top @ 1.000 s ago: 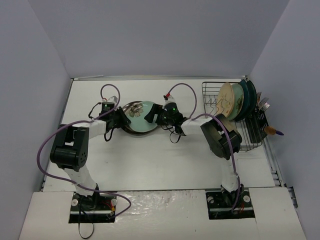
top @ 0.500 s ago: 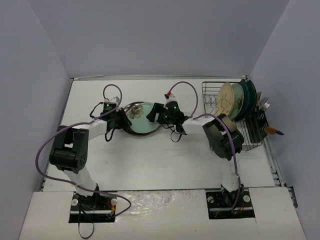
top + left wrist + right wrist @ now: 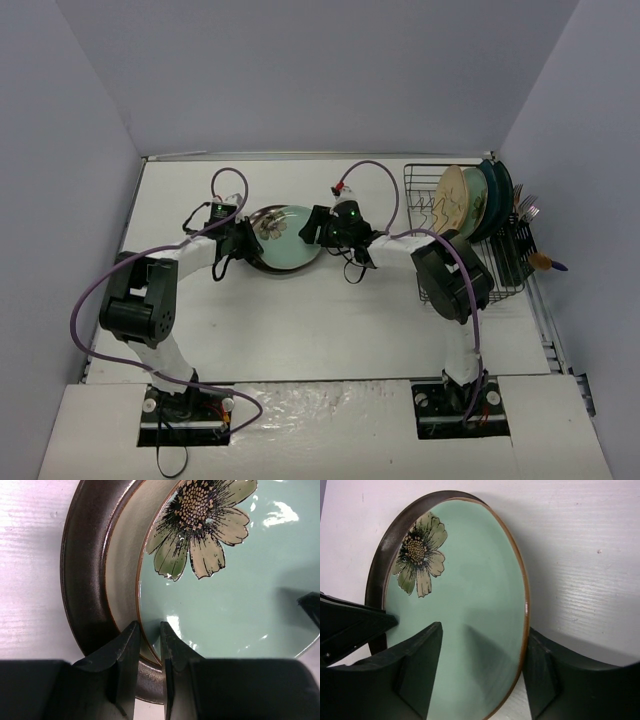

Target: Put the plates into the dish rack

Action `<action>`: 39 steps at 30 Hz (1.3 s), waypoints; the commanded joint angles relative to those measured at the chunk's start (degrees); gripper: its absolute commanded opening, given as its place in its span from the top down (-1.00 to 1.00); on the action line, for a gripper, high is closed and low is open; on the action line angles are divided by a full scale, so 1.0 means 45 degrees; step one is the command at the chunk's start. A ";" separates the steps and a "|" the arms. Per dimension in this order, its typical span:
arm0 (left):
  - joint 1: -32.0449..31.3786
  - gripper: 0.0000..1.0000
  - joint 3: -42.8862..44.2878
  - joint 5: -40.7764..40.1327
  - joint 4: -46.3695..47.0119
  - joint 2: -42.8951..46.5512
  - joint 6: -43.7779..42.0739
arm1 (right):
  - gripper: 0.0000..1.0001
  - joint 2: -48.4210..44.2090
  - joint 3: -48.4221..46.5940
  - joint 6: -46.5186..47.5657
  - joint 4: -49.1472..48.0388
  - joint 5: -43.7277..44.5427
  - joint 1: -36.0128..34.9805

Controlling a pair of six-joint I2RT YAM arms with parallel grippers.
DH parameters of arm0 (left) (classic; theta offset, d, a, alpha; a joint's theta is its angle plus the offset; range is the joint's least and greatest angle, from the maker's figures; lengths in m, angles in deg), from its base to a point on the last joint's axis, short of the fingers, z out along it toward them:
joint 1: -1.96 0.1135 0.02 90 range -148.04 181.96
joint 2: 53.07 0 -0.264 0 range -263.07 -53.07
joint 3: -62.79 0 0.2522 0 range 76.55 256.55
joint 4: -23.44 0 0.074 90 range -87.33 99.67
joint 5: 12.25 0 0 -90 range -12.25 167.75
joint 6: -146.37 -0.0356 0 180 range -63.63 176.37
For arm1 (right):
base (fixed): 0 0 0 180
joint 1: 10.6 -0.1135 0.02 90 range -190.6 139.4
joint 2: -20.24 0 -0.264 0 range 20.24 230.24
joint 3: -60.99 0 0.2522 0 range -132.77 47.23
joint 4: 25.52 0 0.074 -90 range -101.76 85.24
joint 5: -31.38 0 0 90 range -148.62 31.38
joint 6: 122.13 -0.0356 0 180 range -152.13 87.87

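Flanking mint plate [image 3: 470, 580]: left claw [image 3: 149, 630] seemingly clenched on rim, right claw [image 3: 485, 632] released.

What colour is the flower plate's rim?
Dark brown rim on the mint-green plate; left wrist view shows it best.

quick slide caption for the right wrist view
Open right gripper straddling the edge of a tilted mint-green flower plate that the left gripper pinches by its dark rim.
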 commanded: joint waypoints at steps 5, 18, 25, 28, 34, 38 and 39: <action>-0.0539 0.80 0.0898 0.0102 -0.0408 0.0986 -0.0796 | 0.58 -0.1901 -0.0173 -0.0015 -0.1764 -0.0570 -0.0039; -0.0539 0.68 0.0938 -0.0270 -0.0564 0.1125 -0.0974 | 1.00 -0.2781 -0.0120 0.0188 -0.1196 -0.0682 0.0324; -0.0519 0.34 0.1416 -0.1091 -0.1488 0.2070 -0.1106 | 1.00 -0.3447 -0.0305 0.0699 -0.0909 -0.1150 0.0569; -0.0508 0.16 0.2096 -0.2234 -0.2633 0.3174 -0.1389 | 1.00 -0.3924 -0.0602 0.1127 -0.0528 -0.1506 0.0588; -0.0439 -0.35 0.3392 -0.4164 -0.5102 0.4863 -0.2207 | 1.00 -0.5234 -0.1223 0.2295 0.0438 -0.1667 0.0588; -0.0360 -0.69 0.3946 -0.5618 -0.6534 0.5874 -0.2839 | 1.00 -0.6693 -0.1969 0.3739 0.2221 -0.0655 0.0706; -0.0319 -0.78 0.4016 -0.5926 -0.6871 0.6164 -0.3021 | 1.00 -0.7103 -0.2147 0.4279 0.2792 -0.0285 0.0759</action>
